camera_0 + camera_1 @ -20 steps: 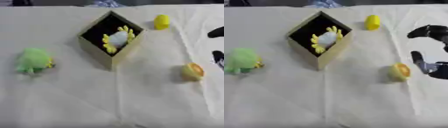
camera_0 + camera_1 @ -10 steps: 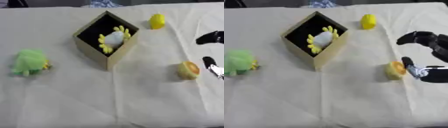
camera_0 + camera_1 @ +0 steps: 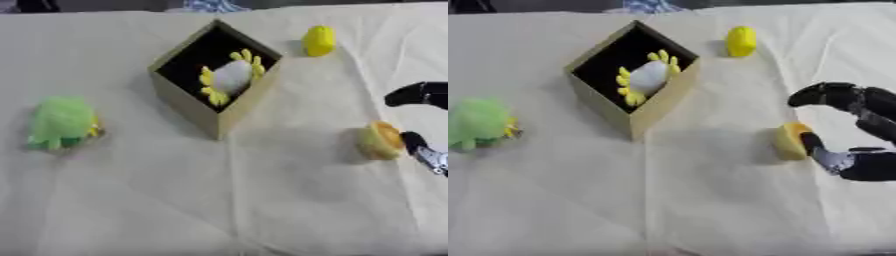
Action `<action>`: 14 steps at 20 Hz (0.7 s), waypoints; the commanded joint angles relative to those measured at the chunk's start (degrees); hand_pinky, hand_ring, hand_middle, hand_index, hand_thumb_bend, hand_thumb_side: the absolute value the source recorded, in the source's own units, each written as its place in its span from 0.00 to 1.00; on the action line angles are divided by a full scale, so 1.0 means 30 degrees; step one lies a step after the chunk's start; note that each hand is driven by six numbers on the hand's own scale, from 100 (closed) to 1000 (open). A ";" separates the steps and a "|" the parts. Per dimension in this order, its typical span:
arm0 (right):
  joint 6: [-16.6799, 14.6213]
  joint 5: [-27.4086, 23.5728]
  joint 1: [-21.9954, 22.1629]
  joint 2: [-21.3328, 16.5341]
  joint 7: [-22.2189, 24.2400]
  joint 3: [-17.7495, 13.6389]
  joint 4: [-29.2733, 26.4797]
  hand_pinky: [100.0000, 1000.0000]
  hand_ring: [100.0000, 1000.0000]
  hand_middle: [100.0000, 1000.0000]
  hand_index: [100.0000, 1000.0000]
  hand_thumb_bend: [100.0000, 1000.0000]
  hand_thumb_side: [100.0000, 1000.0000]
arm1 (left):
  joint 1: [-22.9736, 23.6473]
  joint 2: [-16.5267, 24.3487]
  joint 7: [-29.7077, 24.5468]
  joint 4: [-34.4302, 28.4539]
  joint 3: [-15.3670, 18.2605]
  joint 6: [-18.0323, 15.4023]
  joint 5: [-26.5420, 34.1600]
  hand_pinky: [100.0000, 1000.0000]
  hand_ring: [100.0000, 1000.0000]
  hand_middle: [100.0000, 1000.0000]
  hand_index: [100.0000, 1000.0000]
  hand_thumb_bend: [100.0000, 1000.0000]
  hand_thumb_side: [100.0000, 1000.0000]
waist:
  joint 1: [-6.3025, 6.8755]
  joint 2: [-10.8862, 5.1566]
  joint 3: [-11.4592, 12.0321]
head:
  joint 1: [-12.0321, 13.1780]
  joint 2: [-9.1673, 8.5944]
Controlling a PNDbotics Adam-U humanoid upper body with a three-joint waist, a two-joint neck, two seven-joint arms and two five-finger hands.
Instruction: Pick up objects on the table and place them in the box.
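Note:
A tan cardboard box [image 3: 661, 106] with a dark inside stands turned cornerwise at the upper middle of the cloth, and a white and yellow toy [image 3: 647, 78] lies in it. A small yellow-orange object [image 3: 787, 142] rests on the cloth at the right. My right hand [image 3: 859, 97] comes in from the right edge and is open. Its curved fingers arch just above the object, and its thumb [image 3: 822, 151] is still clear of the object's right side. A yellow object [image 3: 740, 41] lies to the right of the box, and a green plush [image 3: 479, 124] sits far left. My left hand shows in no view.
A cream cloth [image 3: 693, 200] with a few creases covers the whole table. Dark shapes and a bit of blue fabric [image 3: 651, 5] show past the far edge.
My right hand has moved left to the yellow-orange object, and its thumb is still clear of the object's side. The whole picture has shifted a little, so the camera moved.

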 commanded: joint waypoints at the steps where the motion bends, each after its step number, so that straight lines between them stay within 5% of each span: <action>1: 0.0033 0.0191 -0.0156 -0.0502 -0.0018 -0.0205 -0.0288 0.91 0.88 0.83 0.87 0.00 0.47 | -0.0255 0.0569 0.0032 -0.0391 0.0118 0.0033 0.0035 0.77 0.68 0.64 0.78 0.28 0.53 | -0.0003 -0.0210 -0.0003 | 0.0114 -0.0129; 8: 0.0430 0.1003 -0.0157 -0.0509 -0.0196 -0.0162 -0.0288 0.91 0.89 0.84 0.90 0.00 0.48 | -0.0294 0.0575 0.0020 -0.0391 0.0100 0.0049 0.0111 0.77 0.68 0.64 0.78 0.28 0.53 | 0.0054 -0.0084 0.0108 | 0.0100 -0.0267; 9: 0.0475 0.1240 -0.0163 -0.0533 -0.0191 -0.0123 -0.0288 0.91 0.89 0.85 0.91 0.00 0.37 | -0.0305 0.0575 0.0016 -0.0391 0.0096 0.0055 0.0120 0.77 0.68 0.64 0.78 0.28 0.53 | 0.0057 -0.0064 0.0173 | 0.0096 -0.0282; 10: 0.0475 0.1515 -0.0171 -0.0555 -0.0164 -0.0099 -0.0288 0.91 0.89 0.85 0.91 0.00 0.37 | -0.0312 0.0575 0.0012 -0.0391 0.0094 0.0060 0.0129 0.77 0.68 0.64 0.78 0.28 0.53 | 0.0058 -0.0047 0.0230 | 0.0094 -0.0294; 11: 0.0469 0.1793 -0.0181 -0.0590 -0.0111 -0.0099 -0.0288 0.91 0.89 0.84 0.92 0.00 0.19 | -0.0312 0.0575 0.0013 -0.0391 0.0095 0.0069 0.0140 0.77 0.68 0.64 0.78 0.27 0.53 | 0.0060 -0.0025 0.0285 | 0.0100 -0.0301; 14: 0.0513 0.2704 -0.0172 -0.0628 0.0048 -0.0180 -0.0288 0.91 0.89 0.84 0.92 0.00 0.00 | -0.0314 0.0582 0.0018 -0.0391 0.0095 0.0089 0.0183 0.77 0.68 0.64 0.78 0.27 0.53 | 0.0072 0.0049 0.0383 | 0.0156 -0.0317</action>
